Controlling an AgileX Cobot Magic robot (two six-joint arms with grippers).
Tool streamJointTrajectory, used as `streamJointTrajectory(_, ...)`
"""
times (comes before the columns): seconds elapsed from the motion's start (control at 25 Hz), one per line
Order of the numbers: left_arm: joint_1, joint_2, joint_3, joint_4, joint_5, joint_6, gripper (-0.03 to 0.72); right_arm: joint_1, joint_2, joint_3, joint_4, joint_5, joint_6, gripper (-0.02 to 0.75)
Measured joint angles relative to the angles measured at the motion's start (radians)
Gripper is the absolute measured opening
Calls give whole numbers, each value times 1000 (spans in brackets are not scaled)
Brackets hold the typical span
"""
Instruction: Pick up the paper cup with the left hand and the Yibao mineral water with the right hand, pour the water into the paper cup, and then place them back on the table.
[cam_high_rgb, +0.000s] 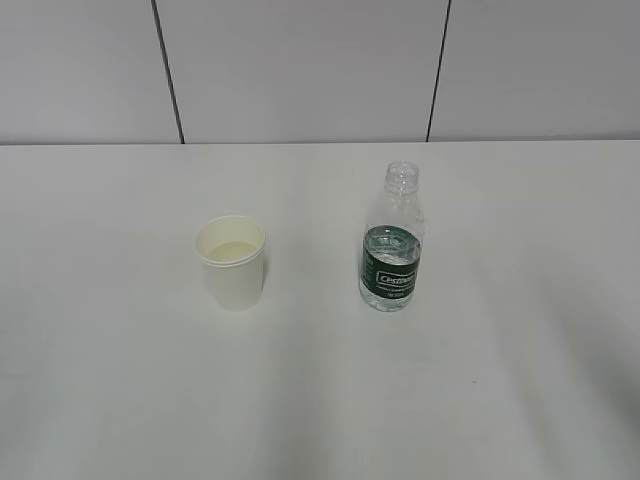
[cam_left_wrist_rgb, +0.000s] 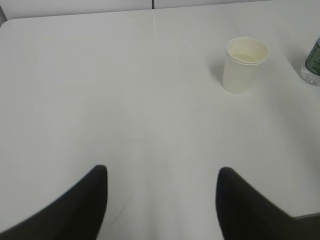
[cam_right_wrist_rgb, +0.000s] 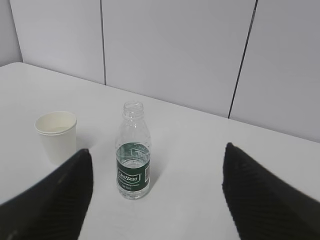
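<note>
1. The cup (cam_high_rgb: 231, 262) stands upright left of centre in the exterior view, holding pale yellowish liquid up to about half its height.
2. The bottle (cam_high_rgb: 391, 241) stands upright right of centre, well apart from the cup, uncapped, with water reaching about to the top of its green label.
3. The cup is cream paper with a rolled rim; the bottle is clear ribbed plastic with white lettering on the band. Both sit on the plain white surface (cam_high_rgb: 120, 400).
4. The left pincer (cam_left_wrist_rgb: 162, 205) hangs low in its wrist view, released, fingers wide apart, the cup at upper right.
5. The right pincer (cam_right_wrist_rgb: 157, 195) is also spread and holds nothing, with the bottle between its fingers in the frame but farther off.
</note>
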Motion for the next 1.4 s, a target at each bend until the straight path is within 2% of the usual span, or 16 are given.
streamJointTrajectory(0.24,0,0,0,0,0,0,466,0,0,0,0,1,1,593)
streamJointTrajectory(0.44,0,0,0,-2,0,0,466,64,-30,0,0,47,1,593)
streamJointTrajectory(0.84,0,0,0,-2,0,0,466,65,-31,0,0,82,1,593)
streamJointTrajectory(1.08,0,0,0,-2,0,0,466,65,-32,0,0,187,22,592)
streamJointTrajectory(1.4,0,0,0,-2,0,0,466,65,-32,-30,0,194,46,592)
